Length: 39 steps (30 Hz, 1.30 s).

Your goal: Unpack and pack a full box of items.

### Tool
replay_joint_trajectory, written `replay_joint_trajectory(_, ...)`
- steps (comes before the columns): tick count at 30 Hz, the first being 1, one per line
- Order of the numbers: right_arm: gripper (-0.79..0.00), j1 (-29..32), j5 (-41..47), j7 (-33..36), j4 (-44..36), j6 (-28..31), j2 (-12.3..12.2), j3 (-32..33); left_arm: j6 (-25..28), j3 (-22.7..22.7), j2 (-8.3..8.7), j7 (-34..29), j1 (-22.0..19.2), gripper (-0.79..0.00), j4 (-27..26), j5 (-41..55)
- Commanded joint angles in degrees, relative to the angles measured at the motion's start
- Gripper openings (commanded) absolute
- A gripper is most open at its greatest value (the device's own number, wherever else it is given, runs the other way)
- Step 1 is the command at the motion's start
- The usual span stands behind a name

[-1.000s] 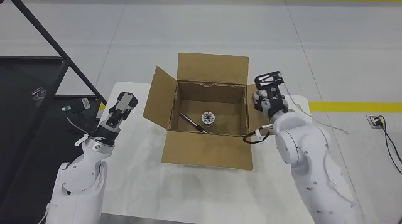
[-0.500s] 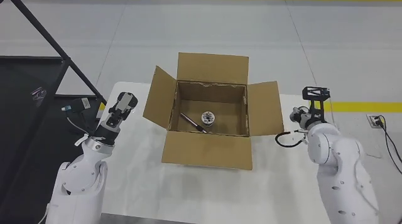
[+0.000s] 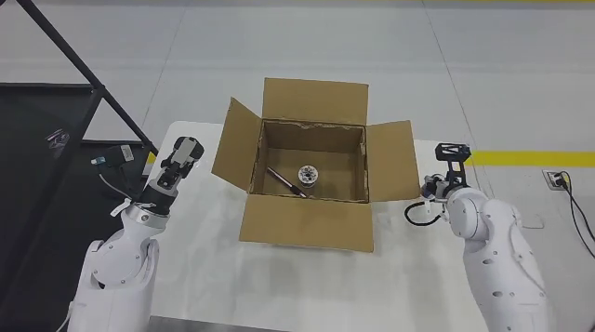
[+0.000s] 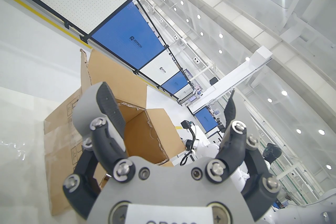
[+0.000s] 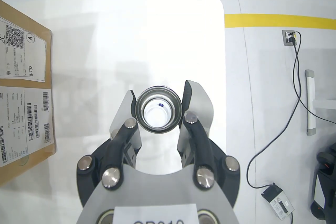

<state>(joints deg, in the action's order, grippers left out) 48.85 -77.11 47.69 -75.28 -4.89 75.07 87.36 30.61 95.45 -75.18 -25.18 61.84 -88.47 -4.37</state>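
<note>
Pinched in the right gripper, pad against either side: a round metal can with a shiny rolled rim and white inside, seen end-on. Located over the smooth white table, right of the cardboard box and clear of its labelled side flap; open surface up to the rounded table corner. Left gripper spread wide, nothing between its ribbed pads, left of the box. In the box: a small round metal piece and a slim dark stick.
</note>
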Motion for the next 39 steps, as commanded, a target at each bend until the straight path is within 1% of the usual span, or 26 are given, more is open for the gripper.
replay_joint_trajectory(1,-0.634,-0.3,0.4,0.0,0.8,0.1,0.0,-0.2,0.0,0.0,0.00,0.0,0.0,0.000,0.0,0.0)
replay_joint_trajectory(4,-0.523,-0.5,0.8,-0.3,1.9,0.1,0.0,-0.5,0.0,0.0,0.00,0.0,0.0,0.000,0.0,0.0)
replay_joint_trajectory(6,-0.477,-0.7,1.2,-0.5,2.4,0.1,0.0,-0.6,0.0,0.0,0.00,0.0,0.0,0.000,0.0,0.0)
replay_joint_trajectory(8,-0.440,-0.9,1.4,-0.5,3.1,0.1,0.0,-0.7,0.0,0.0,0.00,0.0,0.0,0.000,0.0,0.0)
replay_joint_trajectory(10,-0.446,-1.0,1.6,-0.7,3.6,0.2,0.0,-0.9,0.0,0.0,0.00,0.0,0.0,0.000,0.0,0.0)
replay_joint_trajectory(12,-0.419,-1.1,2.0,-0.8,3.9,0.1,0.0,-1.0,0.0,0.0,0.00,0.0,0.0,0.000,0.0,0.0)
replay_joint_trajectory(13,-0.382,-1.1,2.1,-0.9,4.0,0.0,0.0,-1.0,0.0,0.0,0.00,0.0,0.0,0.000,0.0,0.0)
replay_joint_trajectory(14,-0.305,-1.1,2.2,-1.0,4.0,0.0,-0.1,-1.0,0.0,0.0,0.00,0.0,0.0,0.000,0.0,0.0)
replay_joint_trajectory(16,-0.249,-1.0,2.3,-1.0,4.0,-0.1,-0.1,-0.9,0.0,0.0,0.00,0.0,0.0,0.000,0.0,0.0)
replay_joint_trajectory(17,-0.172,-1.0,2.3,-1.0,3.8,-0.1,-0.2,-0.9,0.0,0.0,0.00,0.0,0.0,0.000,0.0,0.0)
replay_joint_trajectory(18,-0.132,-0.9,2.4,-1.0,3.5,-0.2,-0.2,-0.8,0.0,0.0,0.00,0.0,0.0,0.000,0.0,0.0)
replay_joint_trajectory(20,-0.077,-0.6,2.2,-0.9,2.8,-0.5,-0.3,-0.7,0.0,0.0,0.00,0.0,0.0,0.000,0.0,0.0)
replay_joint_trajectory(21,-0.037,-0.5,2.0,-0.9,2.3,-0.8,-0.3,-0.6,0.0,0.0,0.00,0.0,0.0,0.000,0.0,0.0)
replay_joint_trajectory(23,0.000,0.1,1.6,-1.4,0.4,-2.3,-0.4,-0.2,0.0,0.0,0.00,0.0,0.0,0.000,0.0,0.0)
replay_joint_trajectory(26,0.000,1.7,1.0,-3.1,-5.5,-7.1,-0.5,1.7,0.0,0.0,0.00,0.0,0.0,0.000,0.0,0.0)
replay_joint_trajectory(29,0.000,4.0,-0.2,-4.6,-13.7,-14.7,-0.4,3.2,-0.4,-0.1,0.01,0.4,0.3,0.000,-0.4,-0.1)
replay_joint_trajectory(31,0.000,5.4,-0.6,-6.0,-18.9,-17.8,-0.3,3.2,-0.6,-0.1,0.11,0.7,1.0,0.000,-1.1,-0.1)
replay_joint_trajectory(32,0.000,5.8,-0.9,-6.6,-21.2,-18.3,-0.2,2.9,-0.5,-0.1,0.18,0.8,1.2,0.000,-1.2,-0.1)
replay_joint_trajectory(34,0.000,6.2,-0.4,-7.7,-25.3,-17.3,0.0,1.3,-0.3,0.1,0.32,0.9,1.7,0.000,-1.3,-0.1)
replay_joint_trajectory(36,0.000,6.0,0.6,-7.9,-28.0,-13.5,0.1,-1.2,-0.1,0.4,0.46,1.0,2.1,0.000,-1.3,0.1)
replay_joint_trajectory(39,0.000,3.2,0.2,-6.3,-28.4,-7.1,0.3,-6.1,0.2,0.8,0.66,1.4,2.6,0.000,-1.2,0.7)
